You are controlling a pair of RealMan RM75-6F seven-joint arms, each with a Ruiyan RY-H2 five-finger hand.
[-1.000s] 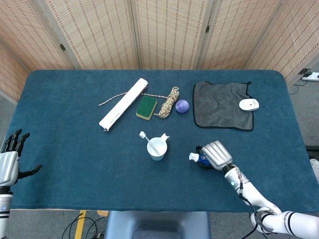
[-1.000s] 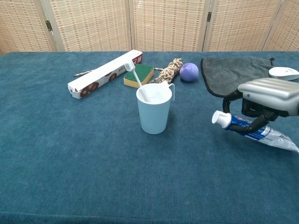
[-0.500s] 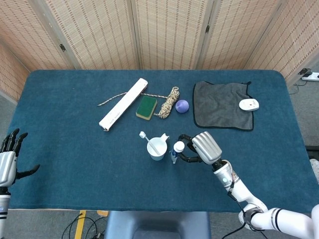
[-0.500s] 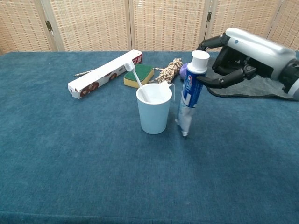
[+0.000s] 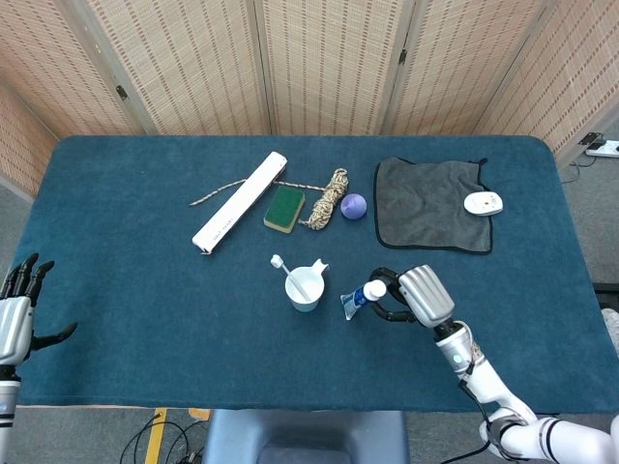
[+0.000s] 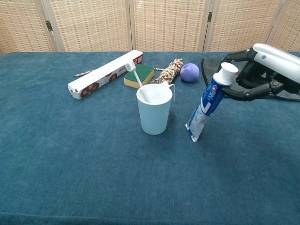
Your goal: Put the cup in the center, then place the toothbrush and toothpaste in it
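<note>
My left hand [image 5: 16,314] sits at the far left edge of the table in head view, fingers spread apart and pointing up, nothing in it. It's out of frame in chest view.

Moving right on the blue cloth table [image 5: 126,222]: a long white box [image 5: 239,202] lies diagonally, with a thin stick-like item [image 5: 217,192] just beside its upper left side. Then a green sponge [image 5: 284,208], a coiled rope [image 5: 332,197], a purple ball [image 5: 353,205], all in a row near the back.

The white cup [image 5: 305,287] stands upright near the table's center, in front of the sponge. The toothbrush [image 5: 289,274] is in it, head up and leaning toward the left-back; in chest view its bristle end [image 6: 131,69] pokes above the rim of the cup [image 6: 153,114].

Just right of the cup, apart from it, is the toothpaste [image 5: 358,298] tube. My right hand [image 5: 411,298] pinches it near the white cap. In chest view the tube [image 6: 206,105] is tilted, cap up and toward the right, crimped end low, at or just above the cloth; can't tell if it touches. Right hand [image 6: 260,75] fingers curl around the cap end from the right.

Behind the right hand: grey towel [image 5: 430,204] laid flat, with a white computer mouse [image 5: 483,203] at its right edge.
</note>
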